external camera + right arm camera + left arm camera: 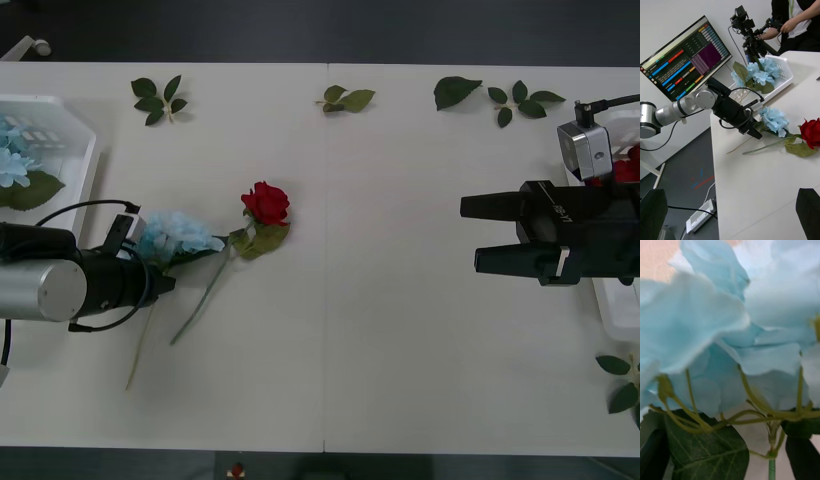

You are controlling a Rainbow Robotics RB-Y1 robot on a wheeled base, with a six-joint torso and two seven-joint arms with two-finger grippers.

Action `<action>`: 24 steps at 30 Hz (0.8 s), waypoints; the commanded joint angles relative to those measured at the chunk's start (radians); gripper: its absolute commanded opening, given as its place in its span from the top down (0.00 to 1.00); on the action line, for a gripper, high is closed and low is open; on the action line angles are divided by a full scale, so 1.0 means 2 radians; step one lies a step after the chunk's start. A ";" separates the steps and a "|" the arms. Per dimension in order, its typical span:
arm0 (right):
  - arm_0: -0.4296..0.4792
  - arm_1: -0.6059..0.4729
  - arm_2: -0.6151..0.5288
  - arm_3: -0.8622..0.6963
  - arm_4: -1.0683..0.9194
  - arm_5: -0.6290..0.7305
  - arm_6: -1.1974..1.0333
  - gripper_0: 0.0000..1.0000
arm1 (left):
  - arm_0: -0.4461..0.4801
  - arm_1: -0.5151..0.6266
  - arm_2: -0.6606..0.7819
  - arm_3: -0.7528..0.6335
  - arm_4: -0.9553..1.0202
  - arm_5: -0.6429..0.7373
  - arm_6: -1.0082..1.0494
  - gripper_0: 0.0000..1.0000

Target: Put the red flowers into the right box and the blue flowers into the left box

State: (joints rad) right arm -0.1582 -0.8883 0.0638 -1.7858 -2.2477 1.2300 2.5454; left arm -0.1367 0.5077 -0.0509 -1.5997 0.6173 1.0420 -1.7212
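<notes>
A pale-blue flower lies on the white table left of centre, its stem running toward the front edge. My left gripper is at its base, open, with black fingers on either side of the stem under the bloom. Just to the right lies a red rose, free. The left box holds other blue flowers. At the right edge, the right box holds red flowers. My right gripper hovers open near it, holding nothing.
Loose green leaf sprigs lie along the far edge, and one lies at the front right. Beyond the left box stand a camera tripod and a monitor.
</notes>
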 commanded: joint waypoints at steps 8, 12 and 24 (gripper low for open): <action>-0.003 -0.001 0.004 -0.013 -0.007 -0.001 0.017 0.00 | -0.018 0.009 -0.007 -0.004 0.032 0.002 -0.013 1.00; -0.003 -0.001 0.004 -0.013 -0.007 -0.001 0.017 0.00 | -0.031 0.012 0.014 -0.012 0.063 0.040 -0.014 1.00; -0.003 -0.001 0.004 -0.013 -0.007 -0.001 0.017 0.00 | -0.123 0.045 0.137 -0.077 0.128 0.242 0.003 1.00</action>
State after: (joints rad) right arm -0.1582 -0.8883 0.0639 -1.7858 -2.2477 1.2300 2.5454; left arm -0.3090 0.5291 0.1754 -1.7225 0.8305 1.4682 -1.7211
